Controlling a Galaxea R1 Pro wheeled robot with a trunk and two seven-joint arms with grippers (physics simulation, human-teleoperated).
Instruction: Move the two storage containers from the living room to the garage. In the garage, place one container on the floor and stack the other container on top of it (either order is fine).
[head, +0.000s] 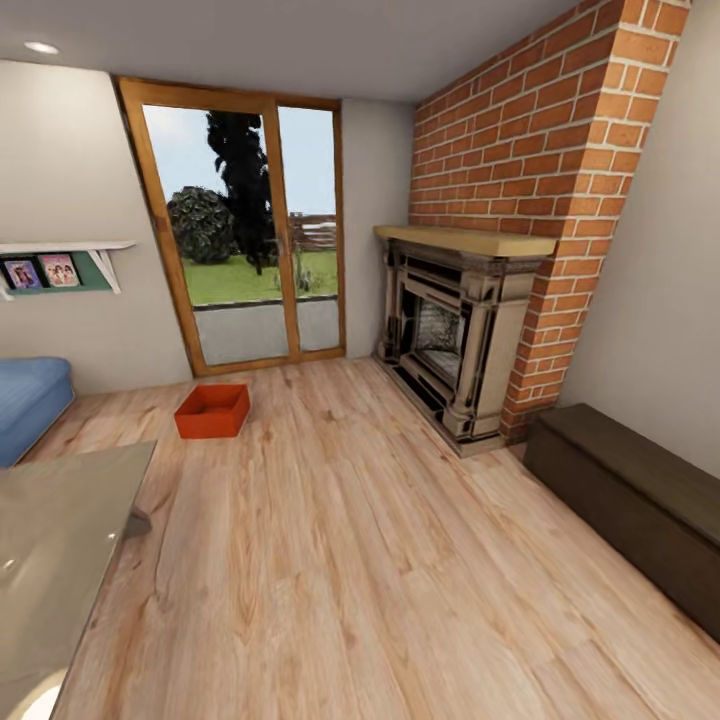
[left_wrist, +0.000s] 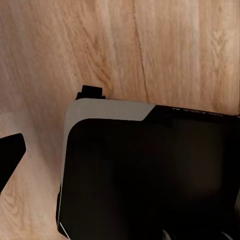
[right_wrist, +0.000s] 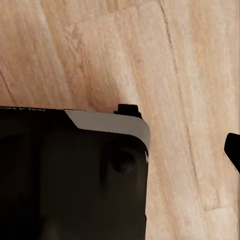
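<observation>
Head view, living room: one orange-red storage container (head: 212, 411) sits open side up on the wood plank floor (head: 380, 560), in front of the glass patio door (head: 245, 225) and near a blue sofa (head: 28, 403) at the left edge. Brick chimney w/ fireplace (head: 450, 335) stands to the right; a long dark low cabinet (head: 630, 505) lies along the right wall. Wall shelf (head: 65, 262) w/ photos is above the sofa. A glossy grey-green surface (head: 60, 560) fills the lower left corner. Wrist views: each looks down on planks and the robot's dark base (left_wrist: 150, 175), w/ a black tip at the frame edge; whether each gripper is spread or pressed together cannot be told.
</observation>
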